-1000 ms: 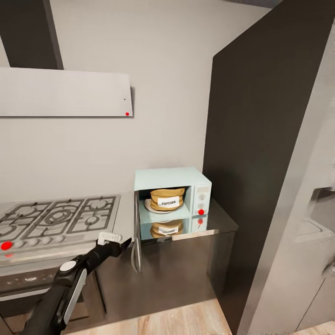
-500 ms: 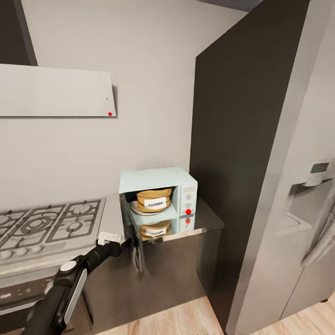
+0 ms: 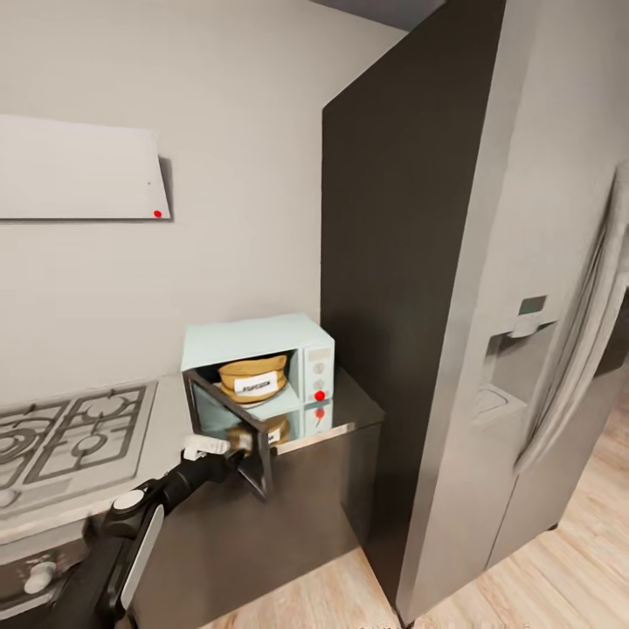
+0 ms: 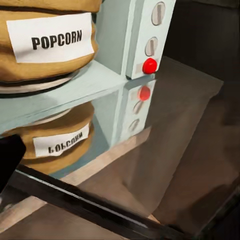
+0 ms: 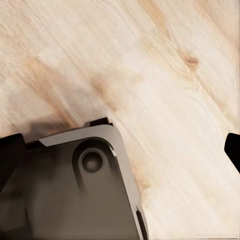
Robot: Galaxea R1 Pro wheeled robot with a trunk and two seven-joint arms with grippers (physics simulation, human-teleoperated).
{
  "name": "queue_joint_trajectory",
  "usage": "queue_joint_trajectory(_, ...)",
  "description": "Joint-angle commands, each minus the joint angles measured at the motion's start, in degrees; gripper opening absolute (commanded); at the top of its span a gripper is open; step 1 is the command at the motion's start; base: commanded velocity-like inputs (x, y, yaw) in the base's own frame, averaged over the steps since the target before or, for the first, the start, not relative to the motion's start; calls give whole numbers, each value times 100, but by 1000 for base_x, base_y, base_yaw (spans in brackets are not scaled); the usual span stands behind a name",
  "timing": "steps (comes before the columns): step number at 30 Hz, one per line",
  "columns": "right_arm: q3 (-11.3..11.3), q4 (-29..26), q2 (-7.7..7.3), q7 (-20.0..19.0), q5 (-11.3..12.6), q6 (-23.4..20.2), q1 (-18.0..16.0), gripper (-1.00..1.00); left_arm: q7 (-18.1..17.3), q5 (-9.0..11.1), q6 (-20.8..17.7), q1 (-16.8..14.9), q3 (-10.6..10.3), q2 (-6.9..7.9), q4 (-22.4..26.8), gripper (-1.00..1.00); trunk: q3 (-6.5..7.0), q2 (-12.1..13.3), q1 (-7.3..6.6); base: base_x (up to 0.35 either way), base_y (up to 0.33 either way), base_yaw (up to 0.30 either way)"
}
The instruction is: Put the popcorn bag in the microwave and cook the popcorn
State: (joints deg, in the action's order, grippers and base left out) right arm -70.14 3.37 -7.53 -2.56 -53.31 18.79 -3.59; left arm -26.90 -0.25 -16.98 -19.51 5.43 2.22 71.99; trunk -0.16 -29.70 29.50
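On the countertop (image 3: 349, 411), seen from the head view, the microwave (image 3: 258, 336) is a boxy pale mint-blue unit with rounded corners, set against the wall. Its dark glass door (image 3: 231, 432) is swung partly open. The popcorn bag (image 3: 253, 378) sits inside the cavity: squat tan paper sack, rolled rim, white label. A side panel with two round knobs and a red dot (image 3: 320, 395) is seen to the right of the cavity. The steel worktop is mirror-like; bag and panel are reflected in it. The left gripper (image 3: 229, 458) is at the door's lower edge, on a black arm with a white clip; whether it is closed on the door cannot be told. A grey hob (image 3: 65, 432) with black grates lies just beside the microwave. A flat pale hood (image 3: 79, 168) is mounted above. A tall dark cabinet side (image 3: 397, 288) and a steel fridge (image 3: 542, 306) crowd the right.

Left wrist view: the bag (image 4: 47, 42) label reads "POPCORN", paper creased, resting on a pale plate (image 4: 35, 85). The knobs and red dot (image 4: 149, 65) are close by. The door's dark frame (image 4: 90, 205) crosses the foreground, glass see-through.

Right wrist view: pale wood-grain floor (image 5: 165, 60) is shown, with a grey rounded robot base corner (image 5: 75, 190). Dark fingertips (image 5: 234, 150) sit at opposite edges, so the right gripper is spread apart.
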Motion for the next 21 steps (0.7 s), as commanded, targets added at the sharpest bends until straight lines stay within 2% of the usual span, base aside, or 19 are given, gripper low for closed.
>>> queue_joint_trajectory(1, -35, 16, -5, -16, 5, 20, -2, 100, -35, 7, -48, 0, 11, -2, 8, 100, -2, -4, 2, 0, 0, -276)
queue_joint_trajectory(10, -35, 16, -4, -16, 5, 19, -2, 100, -21, 7, -45, 0, 11, -3, 8, 100, -2, -4, 2, 231, 0, -276)
queue_joint_trajectory(18, -35, 17, -7, -16, 5, 20, -2, 100, -17, 7, -46, 0, 11, -29, 8, 100, -2, -4, 2, 39, 0, -268)
queue_joint_trajectory(21, -35, 15, -8, -16, 5, 20, -2, 100, -17, 7, -43, 0, 11, -36, 8, 100, -2, -4, 2, 108, 0, -105)
